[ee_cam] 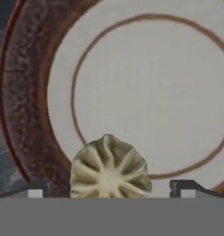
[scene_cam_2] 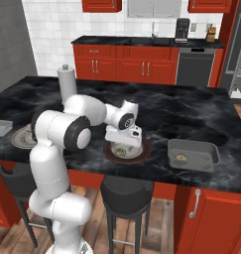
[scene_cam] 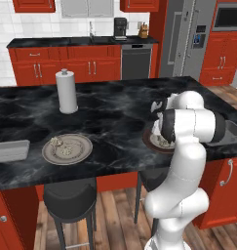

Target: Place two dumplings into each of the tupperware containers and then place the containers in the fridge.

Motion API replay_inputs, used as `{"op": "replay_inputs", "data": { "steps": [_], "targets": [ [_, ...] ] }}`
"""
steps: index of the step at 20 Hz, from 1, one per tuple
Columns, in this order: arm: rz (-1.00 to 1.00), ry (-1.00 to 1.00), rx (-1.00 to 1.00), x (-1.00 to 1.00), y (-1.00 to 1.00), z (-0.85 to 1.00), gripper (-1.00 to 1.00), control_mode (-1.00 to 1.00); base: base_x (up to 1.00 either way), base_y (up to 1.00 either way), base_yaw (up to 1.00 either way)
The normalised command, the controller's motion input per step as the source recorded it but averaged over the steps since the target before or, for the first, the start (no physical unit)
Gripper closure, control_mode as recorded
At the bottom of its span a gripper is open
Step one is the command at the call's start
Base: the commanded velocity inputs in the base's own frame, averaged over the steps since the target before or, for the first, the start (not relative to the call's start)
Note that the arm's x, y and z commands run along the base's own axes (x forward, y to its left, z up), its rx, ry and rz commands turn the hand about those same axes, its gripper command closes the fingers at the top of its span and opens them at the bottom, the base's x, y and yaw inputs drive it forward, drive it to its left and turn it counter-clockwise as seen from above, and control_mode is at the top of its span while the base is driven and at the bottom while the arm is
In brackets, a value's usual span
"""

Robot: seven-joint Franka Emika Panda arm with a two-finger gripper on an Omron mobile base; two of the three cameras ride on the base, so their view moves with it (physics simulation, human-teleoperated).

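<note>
A: While gripper (ee_cam: 109,189) hangs wide open over brown-rimmed plate (ee_cam: 30,92) at the surface's (scene_cam_2: 191,109) near edge, item one?
B: Dumpling (ee_cam: 109,168), between the fingertips. Risk: sitting by the plate's rim, it may skid aside when the jaws close.

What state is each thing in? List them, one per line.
hand: open, low over the brown-rimmed plate, fingers either side of a dumpling.
dumpling: on the brown-rimmed plate, not gripped.
right tupperware container: on the counter, one dumpling inside.
left tupperware container: on the counter; contents unclear.
grey plate: holds dumplings.
fridge: a door is open.
paper towel roll: upright.
</note>
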Motion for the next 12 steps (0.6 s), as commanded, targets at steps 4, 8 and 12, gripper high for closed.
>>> {"op": "replay_inputs", "data": {
  "steps": [4, 8, 12],
  "targets": [
    [0.00, -0.19, 0.00, -0.07, 0.00, -0.12, -1.00, -1.00, 0.00, 0.00, 0.00],
    [0.00, 0.00, 0.00, -0.25, 0.03, 0.00, -1.00, -1.00, 0.00, 0.00, 0.00],
    [0.00, 0.00, 0.00, -0.08, 0.08, 0.00, -1.00, -1.00, 0.00, 0.00, 0.00]
  ]
}}
